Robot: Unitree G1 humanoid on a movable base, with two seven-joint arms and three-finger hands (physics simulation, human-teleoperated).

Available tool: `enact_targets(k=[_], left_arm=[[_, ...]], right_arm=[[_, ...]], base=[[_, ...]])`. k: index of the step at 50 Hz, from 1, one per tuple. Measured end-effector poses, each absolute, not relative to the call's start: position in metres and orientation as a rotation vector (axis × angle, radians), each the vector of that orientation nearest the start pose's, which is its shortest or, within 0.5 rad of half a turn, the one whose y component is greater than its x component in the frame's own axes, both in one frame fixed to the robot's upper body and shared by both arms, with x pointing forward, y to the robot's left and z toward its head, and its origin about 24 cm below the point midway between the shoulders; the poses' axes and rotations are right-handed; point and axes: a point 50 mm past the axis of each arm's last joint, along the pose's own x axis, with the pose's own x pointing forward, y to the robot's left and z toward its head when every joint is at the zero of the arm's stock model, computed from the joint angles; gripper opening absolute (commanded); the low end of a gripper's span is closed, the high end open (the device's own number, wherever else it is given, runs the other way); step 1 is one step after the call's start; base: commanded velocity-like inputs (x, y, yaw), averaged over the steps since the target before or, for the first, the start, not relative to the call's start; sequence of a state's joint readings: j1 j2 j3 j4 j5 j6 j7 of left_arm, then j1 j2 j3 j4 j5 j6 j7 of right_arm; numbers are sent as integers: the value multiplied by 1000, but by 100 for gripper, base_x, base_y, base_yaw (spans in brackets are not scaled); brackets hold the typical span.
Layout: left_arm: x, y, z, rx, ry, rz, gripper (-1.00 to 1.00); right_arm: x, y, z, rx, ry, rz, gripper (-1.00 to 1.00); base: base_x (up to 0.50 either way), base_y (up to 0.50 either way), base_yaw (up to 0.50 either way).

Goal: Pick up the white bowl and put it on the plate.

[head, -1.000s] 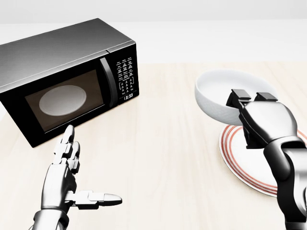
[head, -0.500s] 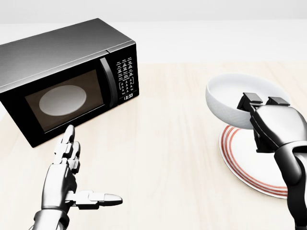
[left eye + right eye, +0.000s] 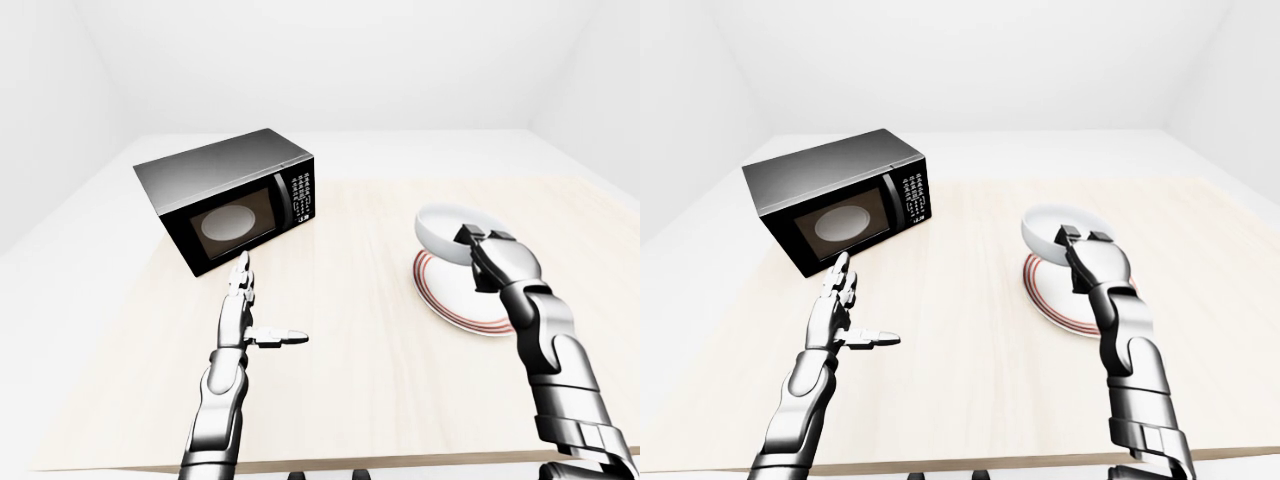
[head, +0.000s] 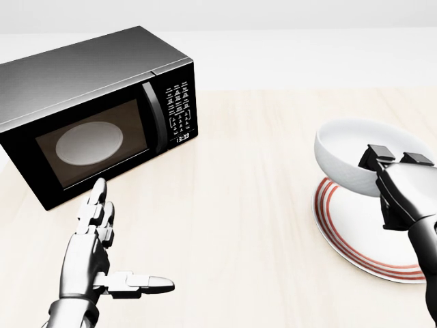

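The white bowl (image 4: 348, 156) hangs tilted over the upper left part of the red-ringed white plate (image 4: 355, 236), at the right of the head view. My right hand (image 4: 389, 169) is shut on the bowl's near rim, fingers hooked over the edge. My left hand (image 4: 102, 253) is open at the lower left, palm sideways, thumb pointing right, holding nothing. It stands below the microwave, far from the bowl.
A black microwave (image 4: 95, 109) with its door closed stands at the upper left on the pale wooden table (image 4: 239, 219). The table's near edge (image 3: 330, 462) shows in the left-eye view, with white floor and walls around.
My right hand has carried the bowl to the right and a little down, from beside the plate's upper left edge to over the plate. The left hand has not moved.
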State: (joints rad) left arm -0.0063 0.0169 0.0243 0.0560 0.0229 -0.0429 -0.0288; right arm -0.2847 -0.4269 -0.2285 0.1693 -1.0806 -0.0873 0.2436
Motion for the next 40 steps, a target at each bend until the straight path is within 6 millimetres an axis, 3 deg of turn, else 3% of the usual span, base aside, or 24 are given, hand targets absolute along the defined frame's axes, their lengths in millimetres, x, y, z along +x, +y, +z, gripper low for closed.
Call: enact_targets(k=[40], left_arm=[[253,156,34,46,5,-9,100]], right_arm=[[299,-289,91,-1437,175,-85,-100]], base=[[0,0,0]])
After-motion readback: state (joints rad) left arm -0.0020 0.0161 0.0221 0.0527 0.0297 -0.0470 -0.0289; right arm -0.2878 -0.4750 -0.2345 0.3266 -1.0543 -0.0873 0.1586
